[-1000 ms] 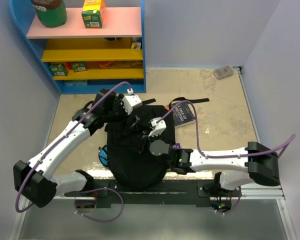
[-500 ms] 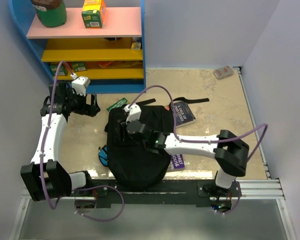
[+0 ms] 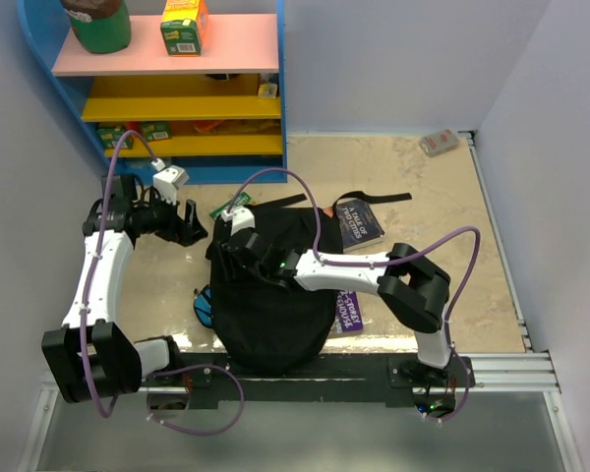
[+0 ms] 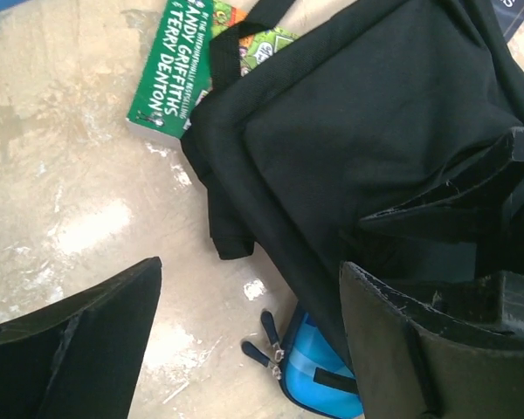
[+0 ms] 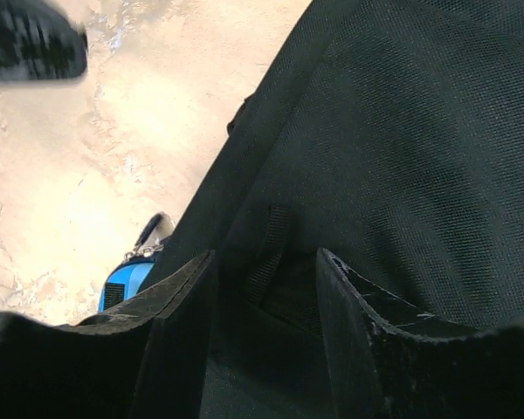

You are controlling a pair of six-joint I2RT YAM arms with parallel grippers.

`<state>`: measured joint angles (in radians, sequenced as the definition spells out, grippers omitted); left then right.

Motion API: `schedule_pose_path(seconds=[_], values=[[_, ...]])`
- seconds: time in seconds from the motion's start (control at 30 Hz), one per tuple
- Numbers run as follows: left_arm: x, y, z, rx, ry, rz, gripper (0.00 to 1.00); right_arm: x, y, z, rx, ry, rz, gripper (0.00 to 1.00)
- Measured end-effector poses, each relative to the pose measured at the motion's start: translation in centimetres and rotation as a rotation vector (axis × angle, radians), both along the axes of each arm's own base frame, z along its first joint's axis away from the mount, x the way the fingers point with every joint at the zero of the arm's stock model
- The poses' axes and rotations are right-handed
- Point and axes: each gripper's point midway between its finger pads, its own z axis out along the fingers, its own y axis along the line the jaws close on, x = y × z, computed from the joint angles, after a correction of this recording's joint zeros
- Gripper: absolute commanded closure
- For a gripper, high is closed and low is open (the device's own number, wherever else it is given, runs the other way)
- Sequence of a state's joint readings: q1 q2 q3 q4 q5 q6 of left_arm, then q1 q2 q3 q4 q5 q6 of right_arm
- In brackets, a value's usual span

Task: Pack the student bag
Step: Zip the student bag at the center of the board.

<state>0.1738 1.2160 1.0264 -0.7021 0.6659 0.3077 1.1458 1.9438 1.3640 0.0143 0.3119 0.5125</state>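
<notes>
The black student bag [image 3: 270, 300] lies flat in front of the arm bases. It also fills the right wrist view [image 5: 402, 131] and shows in the left wrist view [image 4: 375, 122]. My right gripper [image 3: 239, 253] rests on the bag's upper left corner. Its jaws stand apart over a fold of fabric with a webbing loop [image 5: 266, 249] between them. My left gripper [image 3: 191, 225] hovers wide open and empty just left of the bag, above the floor [image 4: 244, 349]. A green book [image 4: 176, 65] lies partly under the bag's top left corner.
A blue pencil case [image 3: 205, 307] pokes out from under the bag's left edge. A dark book [image 3: 360, 222] lies at the bag's top right and a purple book [image 3: 346, 313] at its right side. A blue shelf unit [image 3: 177, 88] stands at the back left.
My left arm swung off the bag to the left, then came back a little toward it. My right gripper moved down and left across the bag to its upper left corner.
</notes>
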Motion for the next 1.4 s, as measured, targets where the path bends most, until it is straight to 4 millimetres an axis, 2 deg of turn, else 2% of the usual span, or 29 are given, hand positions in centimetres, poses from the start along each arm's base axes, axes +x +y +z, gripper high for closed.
schedule_pose_path(seconds=[0.17, 0.43, 0.57, 0.67, 0.7, 0.73, 0.93, 1.0, 1.17, 1.3, 1.4], values=[[-0.8, -0.3, -0.7, -0.007, 0.020, -0.014, 0.19, 0.0, 0.1, 0.2, 0.002, 0.001, -0.001, 0.54], [-1.9, -0.4, -1.2, 0.005, 0.019, -0.037, 0.21, 0.7, 0.6, 0.9, 0.010, -0.010, -0.017, 0.68], [-2.0, -0.5, -1.0, 0.006, 0.011, -0.038, 0.21, 1.1, 1.3, 0.0, 0.001, -0.003, -0.018, 0.76], [-2.1, -0.6, -1.4, -0.001, 0.011, -0.042, 0.23, 1.1, 1.2, -1.1, -0.020, 0.009, -0.020, 0.90], [-2.2, -0.7, -1.6, -0.004, 0.014, -0.043, 0.23, 1.1, 1.1, -1.2, -0.022, 0.011, -0.023, 0.99], [-2.3, -0.8, -1.9, -0.010, 0.018, -0.043, 0.24, 1.1, 1.0, -1.3, -0.024, 0.014, -0.024, 1.00], [-2.3, -1.8, -2.7, -0.030, 0.035, -0.064, 0.25, 1.2, 0.6, -1.0, -0.017, 0.013, -0.046, 1.00], [-2.2, -2.8, -2.8, -0.033, 0.031, -0.088, 0.24, 1.1, -0.1, -0.5, -0.013, 0.010, -0.060, 1.00], [-3.4, -6.4, -4.3, -0.040, 0.060, -0.173, 0.26, 1.1, -1.8, 2.2, 0.057, -0.024, -0.117, 1.00], [-3.3, -6.6, -4.9, -0.053, 0.083, -0.141, 0.26, 0.8, -3.5, 3.6, 0.128, -0.034, -0.167, 1.00], [-2.7, -6.7, -5.0, -0.073, 0.095, -0.113, 0.26, 0.9, -3.5, 3.7, 0.155, -0.030, -0.187, 1.00]])
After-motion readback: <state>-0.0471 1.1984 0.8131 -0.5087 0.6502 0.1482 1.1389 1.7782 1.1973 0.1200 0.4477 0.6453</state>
